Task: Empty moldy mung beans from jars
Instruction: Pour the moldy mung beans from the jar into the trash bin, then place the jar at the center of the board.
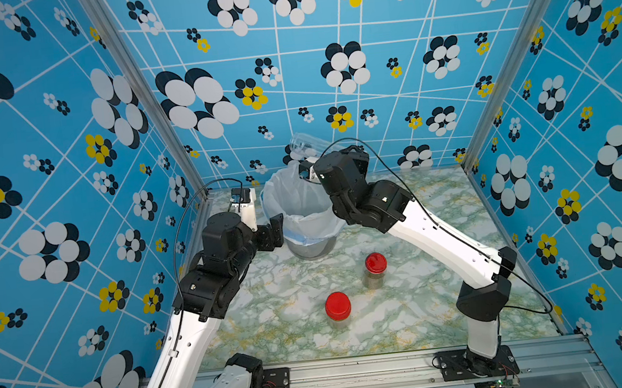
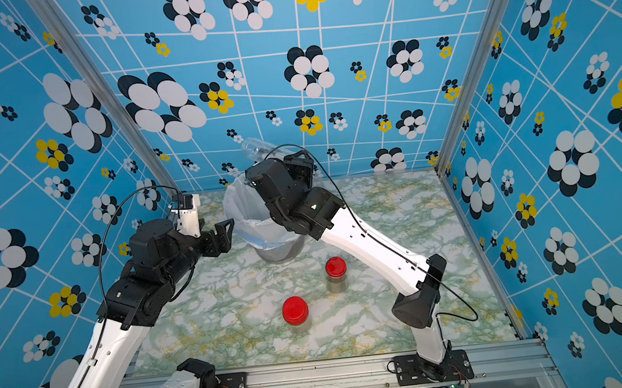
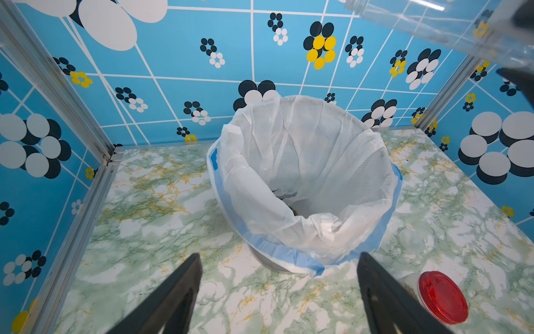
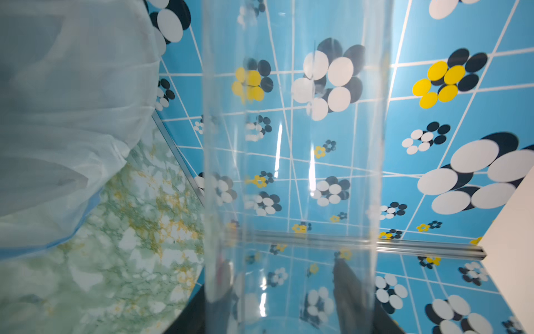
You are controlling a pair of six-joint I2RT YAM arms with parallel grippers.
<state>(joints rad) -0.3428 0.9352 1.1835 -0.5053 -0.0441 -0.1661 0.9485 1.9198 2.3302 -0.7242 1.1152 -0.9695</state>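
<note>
My right gripper is shut on the tall clear jar. It holds the jar tilted above the back rim of the bin. I see no mung beans through the jar's walls. Two short jars with red lids stand upright on the table, and olive mung beans show through the farther one. My left gripper is open and empty beside the bin's left side.
The bin is lined with a white bag with a blue hem and stands at the back middle of the marbled table. Patterned blue walls close in the left, back and right. One red-lidded jar stands near my left gripper's finger.
</note>
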